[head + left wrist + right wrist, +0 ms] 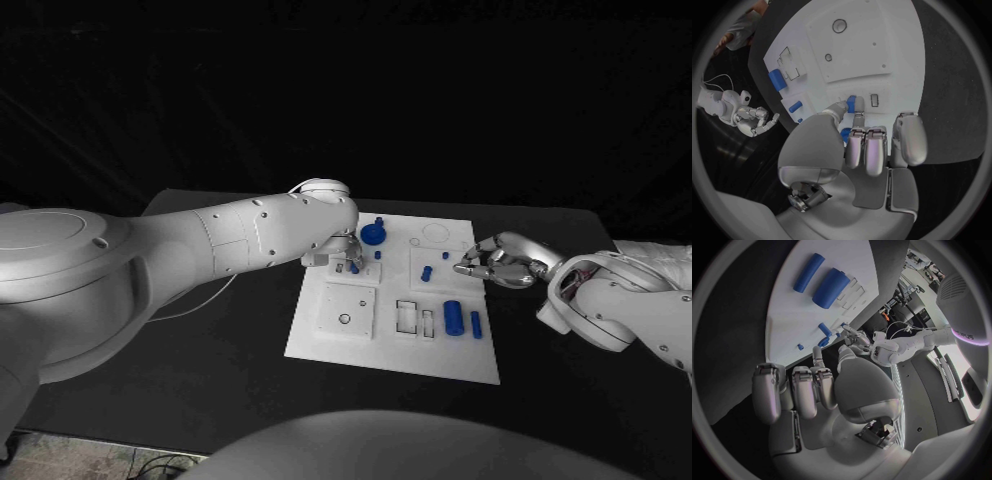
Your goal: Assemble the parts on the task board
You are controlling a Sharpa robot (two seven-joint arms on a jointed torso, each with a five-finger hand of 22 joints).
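While pinching a small part [854, 104] between thumb and finger of the left hand [335, 254], held low over the far-left area of the board [325, 340], presumably to seat it in a slot there. Parked at the board's right edge: right hand [498, 262], fingers curled in on nothing, probably keeping clear until needed. Lying at near right, side by side: cylinder [453, 317] and rod [476, 323], seemingly waiting for their recesses. Standing upright at the far edge, just beyond the left hand: knob [374, 233]. Between the hands, apart from both: another short piece [427, 272].

Hidden from overhead by the left hand: the grip itself and whatever slot lies beneath. Hard to tell, even from the wrist, whether touching the board or just above it. Unclear too whether a second patch of blue behind the thumb belongs to the same part. Too small to read: the empty outlines beside the cylinder.
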